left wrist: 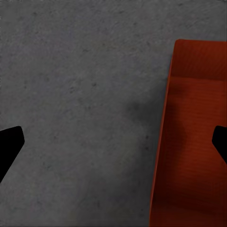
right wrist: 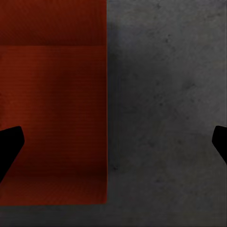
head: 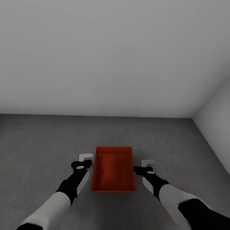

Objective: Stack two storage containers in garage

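Red-orange container on grey floor between 2 spread-fingered grippers, left, right.

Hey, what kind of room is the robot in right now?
Probably a garage or similar bare utility room. The floor is dark grey mottled concrete, the walls are plain grey-white with nothing on them, and one red-orange storage container sits on the concrete between the two open grippers.

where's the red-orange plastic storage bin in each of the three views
Head view: red-orange rectangular plastic storage bin low in the centre, on the dark grey mottled concrete floor, between the left gripper and the right gripper.
Left wrist view: bin along the right edge.
Right wrist view: bin across the left half.
Shared landmark: the bin's long wall edge against the concrete.
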